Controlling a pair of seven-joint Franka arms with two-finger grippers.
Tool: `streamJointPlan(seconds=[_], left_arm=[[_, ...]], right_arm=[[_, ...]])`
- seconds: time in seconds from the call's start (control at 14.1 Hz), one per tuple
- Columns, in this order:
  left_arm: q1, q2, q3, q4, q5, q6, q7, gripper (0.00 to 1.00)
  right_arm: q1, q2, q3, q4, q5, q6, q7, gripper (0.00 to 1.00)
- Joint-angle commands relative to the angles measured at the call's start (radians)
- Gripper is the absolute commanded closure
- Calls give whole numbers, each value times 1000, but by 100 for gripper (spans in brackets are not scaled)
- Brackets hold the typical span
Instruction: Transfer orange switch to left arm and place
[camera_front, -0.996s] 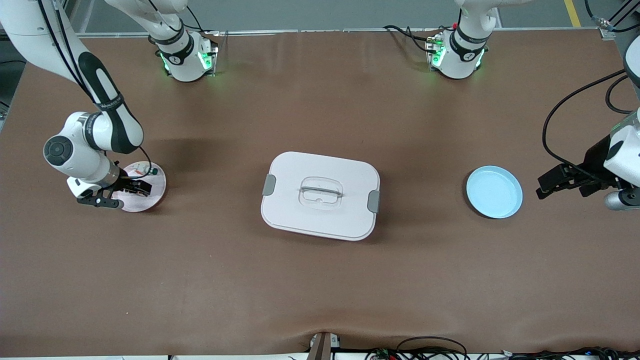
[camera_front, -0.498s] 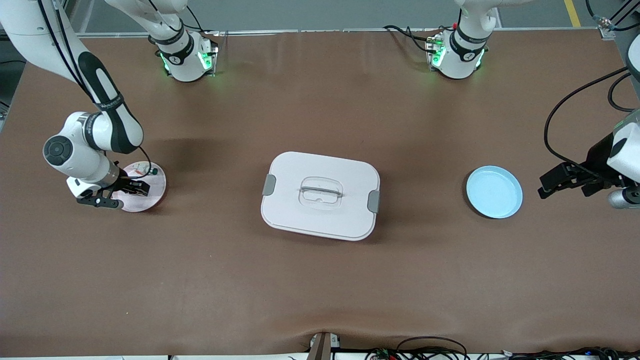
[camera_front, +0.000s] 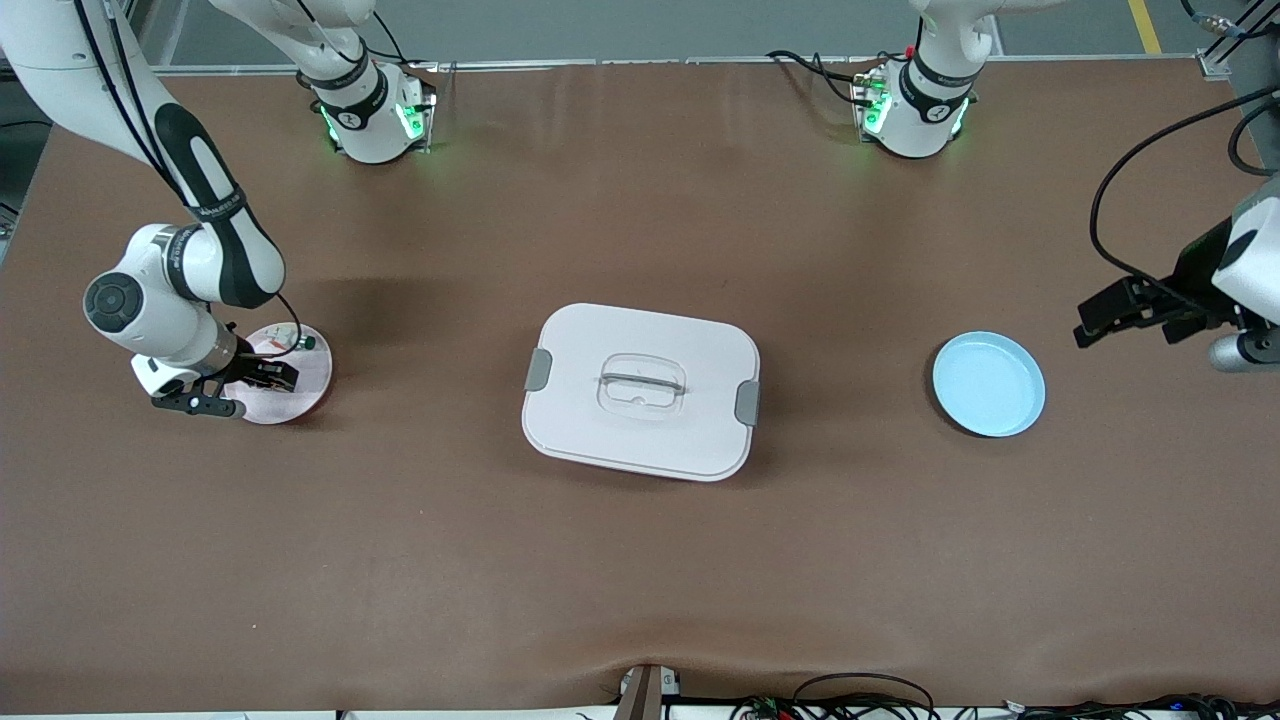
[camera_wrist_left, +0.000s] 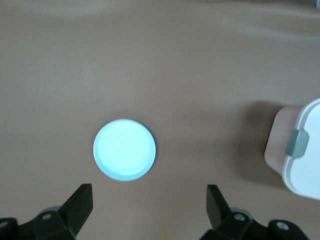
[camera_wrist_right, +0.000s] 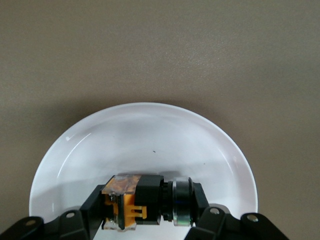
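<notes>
Lying on its side in the pale plate (camera_wrist_right: 145, 145) at the right arm's end of the counter (camera_front: 640, 560), the orange switch (camera_wrist_right: 150, 201) is sitting clamped between the two fingers of the right tool (camera_front: 262, 376), which is closed on its black and orange body. Its long axis is running straight across the gap between those fingers, so they are pressing on its two ends. In the front view the same switch with its green cap (camera_front: 309, 343) is showing at the plate's rim, farther from the camera than the right tool.

The box (camera_front: 640, 390) is sitting in the middle of the counter, squarely between the plate and the blue dish (camera_front: 988, 384) at the left arm's end. The left tool (camera_wrist_left: 149, 202) is hanging wide open and empty beside that dish, waiting. From where I am standing, the right arm is the one with the switch, and any path toward the left arm is going to have to clear the box.
</notes>
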Motion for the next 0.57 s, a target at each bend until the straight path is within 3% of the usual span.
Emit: streamJointPlan(seconds=[0.0, 0.5], left_arm=[[1, -34, -8, -8, 16, -68, -9, 0], [-2, -66, -13, -10, 14, -155, -11, 0]], right_arm=[[-5, -32, 4, 60, 12, -123, 10, 100], [9, -79, 6, 134, 202, -321, 21, 100]])
